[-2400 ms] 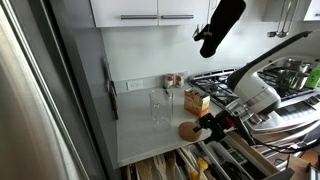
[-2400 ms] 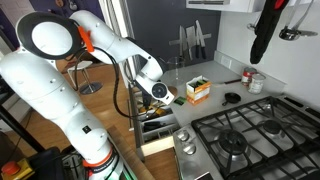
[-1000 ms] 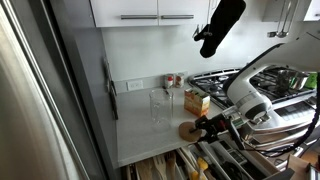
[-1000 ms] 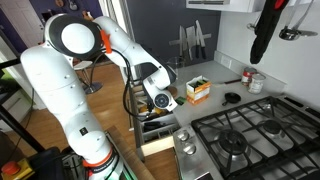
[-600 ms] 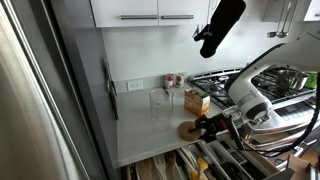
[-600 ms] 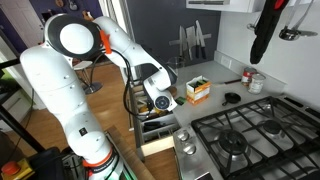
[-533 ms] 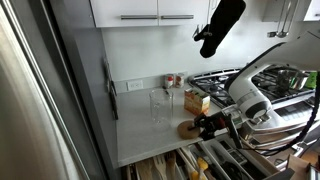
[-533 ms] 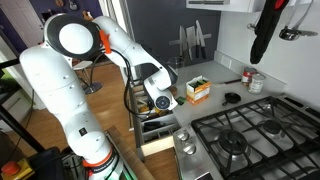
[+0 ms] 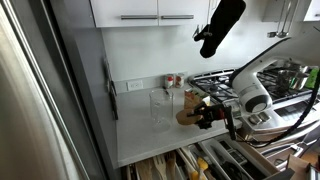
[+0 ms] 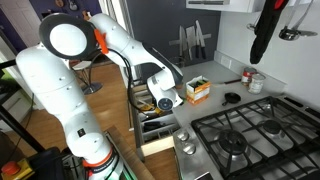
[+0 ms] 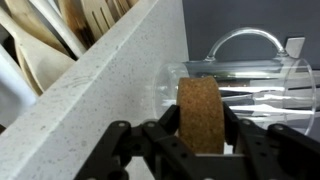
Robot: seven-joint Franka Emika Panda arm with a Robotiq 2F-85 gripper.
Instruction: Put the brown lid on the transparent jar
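Wrist view: brown lid (image 11: pixel 201 115) between jaws

Claw (image 11: pixel 203 130) clamped on the brown lid (image 11: pixel 203 108), with the disc held edge-on between both fingers (image 11: pixel 164 128). In an exterior view the claw (image 9: pixel 198 117) points sideways, roughly level, lid at its tip; the white wrist (image 9: pixel 255 96) sits behind it. In an exterior view the arm (image 10: pixel 112 42) runs from a high shoulder down to the bent end.
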